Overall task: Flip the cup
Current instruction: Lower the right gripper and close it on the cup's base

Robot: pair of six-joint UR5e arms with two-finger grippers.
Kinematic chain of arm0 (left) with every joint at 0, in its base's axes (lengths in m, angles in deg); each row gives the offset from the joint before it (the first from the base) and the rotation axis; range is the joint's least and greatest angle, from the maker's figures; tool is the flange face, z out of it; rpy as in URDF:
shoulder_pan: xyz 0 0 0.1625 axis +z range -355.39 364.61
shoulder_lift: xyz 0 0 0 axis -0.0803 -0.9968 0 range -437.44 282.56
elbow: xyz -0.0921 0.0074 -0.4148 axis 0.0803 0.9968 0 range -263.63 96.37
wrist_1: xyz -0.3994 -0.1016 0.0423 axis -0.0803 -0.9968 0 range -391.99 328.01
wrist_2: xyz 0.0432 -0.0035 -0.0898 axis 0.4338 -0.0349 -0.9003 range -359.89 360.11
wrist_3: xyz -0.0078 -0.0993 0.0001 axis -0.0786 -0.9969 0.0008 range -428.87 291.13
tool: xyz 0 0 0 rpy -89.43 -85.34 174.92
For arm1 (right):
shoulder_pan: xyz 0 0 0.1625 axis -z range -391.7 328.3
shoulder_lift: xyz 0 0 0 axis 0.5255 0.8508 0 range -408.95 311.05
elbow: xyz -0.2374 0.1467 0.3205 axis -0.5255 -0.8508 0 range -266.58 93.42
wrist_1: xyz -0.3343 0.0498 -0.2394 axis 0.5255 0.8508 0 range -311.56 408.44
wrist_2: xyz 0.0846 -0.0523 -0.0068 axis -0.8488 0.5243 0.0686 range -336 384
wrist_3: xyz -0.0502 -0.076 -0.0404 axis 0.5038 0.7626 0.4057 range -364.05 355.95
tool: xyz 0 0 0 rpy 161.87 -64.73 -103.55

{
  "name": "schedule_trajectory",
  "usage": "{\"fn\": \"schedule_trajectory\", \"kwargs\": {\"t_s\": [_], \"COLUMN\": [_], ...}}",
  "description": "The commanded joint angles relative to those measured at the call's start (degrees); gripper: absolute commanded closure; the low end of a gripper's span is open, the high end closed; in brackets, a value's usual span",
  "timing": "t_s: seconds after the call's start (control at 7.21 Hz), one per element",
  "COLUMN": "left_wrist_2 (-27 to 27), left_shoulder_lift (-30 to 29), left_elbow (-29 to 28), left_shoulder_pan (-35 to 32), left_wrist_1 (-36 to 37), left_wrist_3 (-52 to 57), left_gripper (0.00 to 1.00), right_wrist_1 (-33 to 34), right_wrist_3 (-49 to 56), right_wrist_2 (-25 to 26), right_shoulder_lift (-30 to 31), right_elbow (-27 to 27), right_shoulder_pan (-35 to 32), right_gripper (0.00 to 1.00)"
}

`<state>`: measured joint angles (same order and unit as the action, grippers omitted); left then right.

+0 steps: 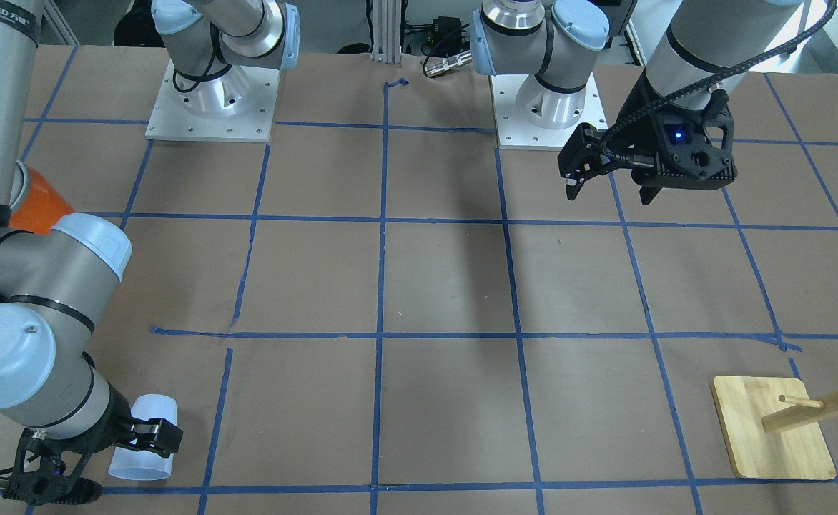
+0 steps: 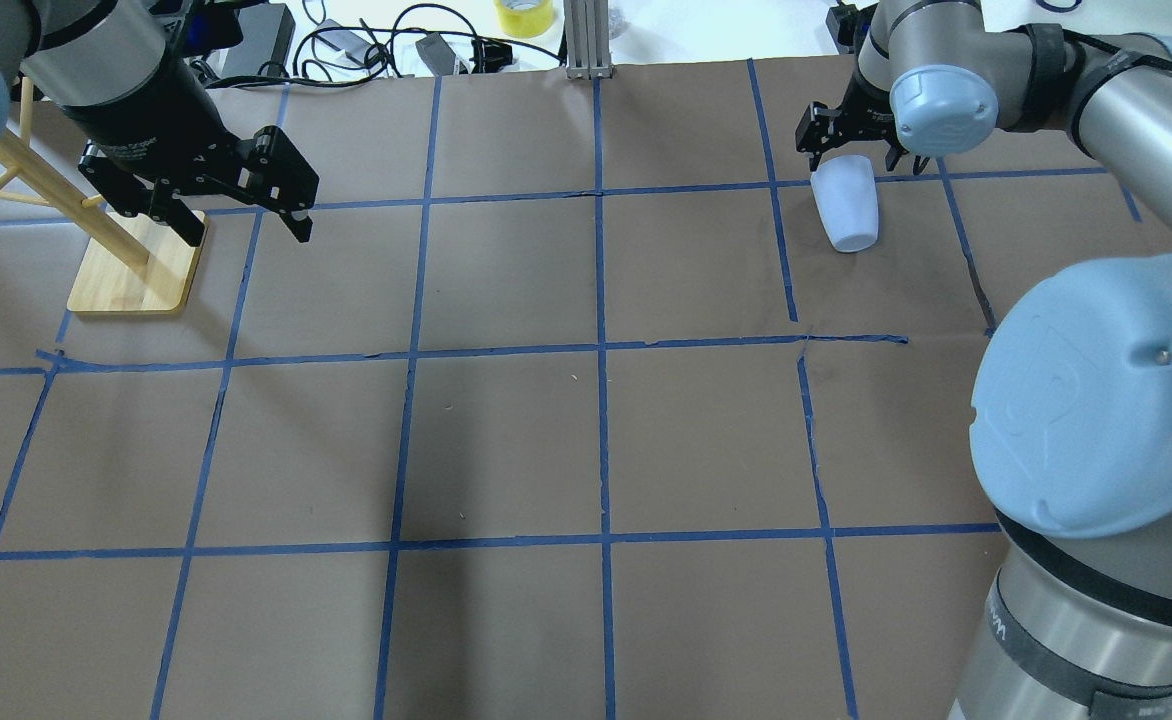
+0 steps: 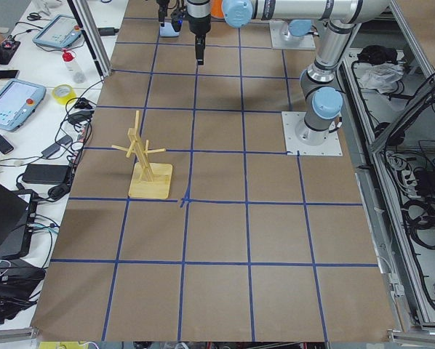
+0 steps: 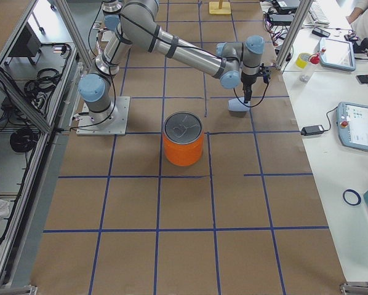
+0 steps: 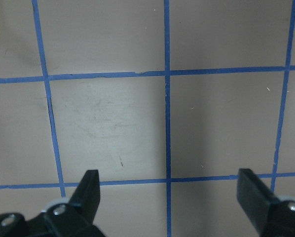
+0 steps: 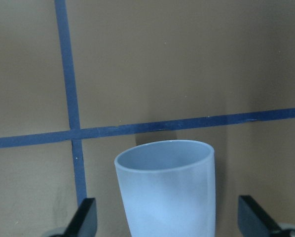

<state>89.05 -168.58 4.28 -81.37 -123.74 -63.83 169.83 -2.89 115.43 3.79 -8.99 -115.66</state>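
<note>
One cup (image 1: 144,447) lies on its side at the front view's lower left, below the spread fingers of the right gripper (image 2: 851,150), untouched. One orange can (image 4: 184,144) stands well apart, partly hidden behind that arm. The left gripper (image 1: 612,192), also spread, hangs above the worktop (image 1: 447,286) at upper right. One wooden rack (image 2: 131,280) stands lower right.

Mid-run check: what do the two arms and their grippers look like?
The left arm and right arm are silver-grey tubes with pale blue joint caps and black seam rings. The left gripper and right gripper are black, open-framed, two-fingered. A braided black cable and a small blue light show at the left wrist.
</note>
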Motion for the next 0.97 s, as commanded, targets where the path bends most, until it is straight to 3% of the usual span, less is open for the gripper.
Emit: {"fn": "schedule_trajectory", "kwargs": {"t_s": [0.0, 0.83], "left_wrist_2": [0.0, 0.0], "left_shoulder_lift": [0.0, 0.0], "left_elbow": [0.1, 0.1], "left_shoulder_pan": [-0.1, 0.1], "left_wrist_1": [-0.1, 0.0], "left_wrist_3": [0.0, 0.0], "left_gripper": [0.0, 0.0], "right_wrist_1": [2.7, 3.2], "right_wrist_3": [0.6, 9.2], "right_wrist_2": [-0.3, -2.8], "right_shoulder_lift": [-1.8, -3.4], "right_elbow": [0.2, 1.6], "right_shoulder_pan": [0.5, 0.5], "right_gripper": [0.0, 0.01]}}
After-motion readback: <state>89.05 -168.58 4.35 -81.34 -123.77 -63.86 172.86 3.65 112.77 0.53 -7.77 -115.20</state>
